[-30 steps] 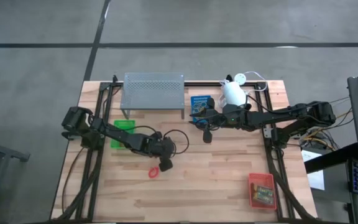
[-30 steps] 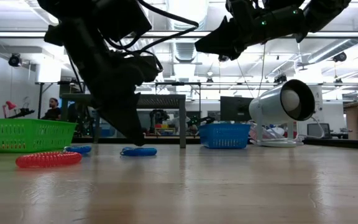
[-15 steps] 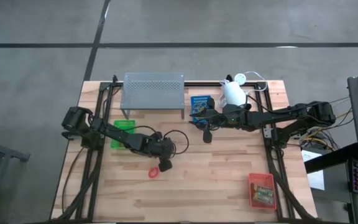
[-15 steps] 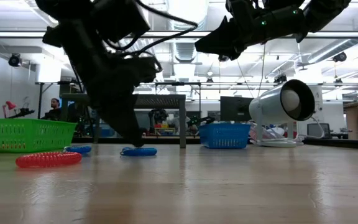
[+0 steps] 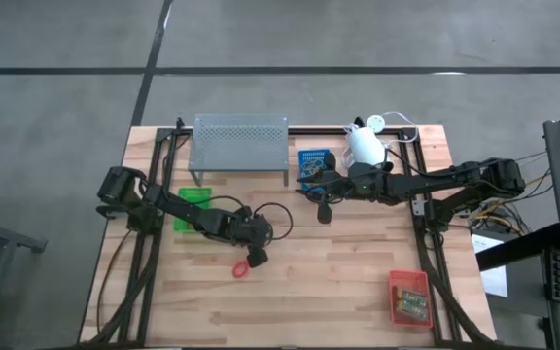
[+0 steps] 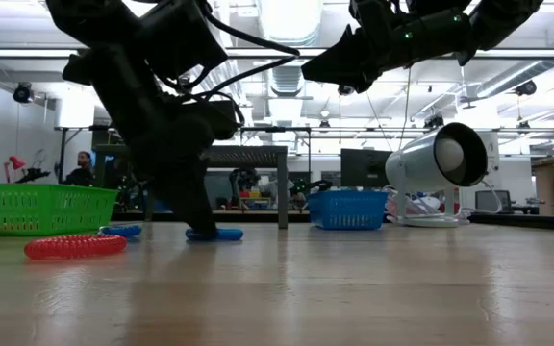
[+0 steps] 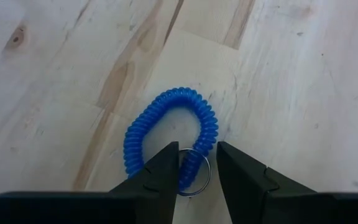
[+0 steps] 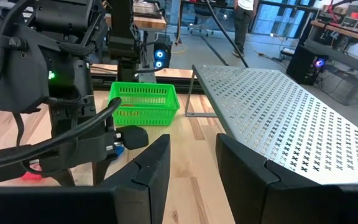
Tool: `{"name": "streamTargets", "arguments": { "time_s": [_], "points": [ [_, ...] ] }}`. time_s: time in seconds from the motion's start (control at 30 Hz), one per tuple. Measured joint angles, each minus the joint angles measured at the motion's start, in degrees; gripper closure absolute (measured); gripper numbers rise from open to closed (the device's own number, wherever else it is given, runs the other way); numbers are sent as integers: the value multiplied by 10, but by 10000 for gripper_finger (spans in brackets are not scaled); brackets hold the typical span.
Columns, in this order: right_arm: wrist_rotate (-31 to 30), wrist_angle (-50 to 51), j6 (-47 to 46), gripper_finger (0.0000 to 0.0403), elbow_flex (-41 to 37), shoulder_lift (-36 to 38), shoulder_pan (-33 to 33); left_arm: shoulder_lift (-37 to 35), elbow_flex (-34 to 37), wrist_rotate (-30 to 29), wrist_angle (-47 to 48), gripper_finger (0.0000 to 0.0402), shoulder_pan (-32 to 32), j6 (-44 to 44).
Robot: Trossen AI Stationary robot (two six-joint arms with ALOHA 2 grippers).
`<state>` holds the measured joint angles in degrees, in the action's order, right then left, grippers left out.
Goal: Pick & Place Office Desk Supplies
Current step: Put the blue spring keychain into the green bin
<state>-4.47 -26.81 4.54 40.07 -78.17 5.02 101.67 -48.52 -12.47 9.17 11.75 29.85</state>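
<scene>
- Left gripper [image 7: 196, 177] is down at the tabletop near the middle of the table, its dark, wedge-shaped fingers part open around one side of the blue loop [image 7: 173, 137] right where a thin metal ring hangs on it.
- That blue loop is a glossy ribbed plastic coil, bent into a rough oval, lying flat on pale, knotty wood planks [image 7: 303, 74].
- From table height, the left arm's dark bulk covers most of the loop; only a blue sliver [image 6: 214, 234] shows at the fingertips.
- A red loop [image 5: 240, 269] of the same coiled make lies just beside the left gripper, apart from it.
- A second small blue shape [image 6: 121, 231] sits behind the red coil; hard to make out.
- Green tray [image 5: 194, 199], an open mesh basket, sits by the left arm, partly under it.
- Blue tray [image 5: 311, 160], same mesh, stands by the back edge next to the white lamp [image 5: 365, 146], with the right arm cutting across it.
- Right gripper [image 8: 191, 165] hangs in the air near the blue tray, fingers spread with nothing between them.
- Grey perforated shelf [image 5: 240, 142] stands at the back.
- Red-orange tray [image 5: 408, 297] sits near the front right corner with something printed inside, too small to read.
</scene>
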Motion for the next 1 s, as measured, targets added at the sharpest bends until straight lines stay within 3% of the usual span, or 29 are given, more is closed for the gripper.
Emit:
{"name": "streamTargets", "arguments": {
  "time_s": [1.0],
  "points": [
    [0, 0, 0, 275, 0, 0, 0, -10, -2, 7, -5, 284, 0, -9]
  ]
}}
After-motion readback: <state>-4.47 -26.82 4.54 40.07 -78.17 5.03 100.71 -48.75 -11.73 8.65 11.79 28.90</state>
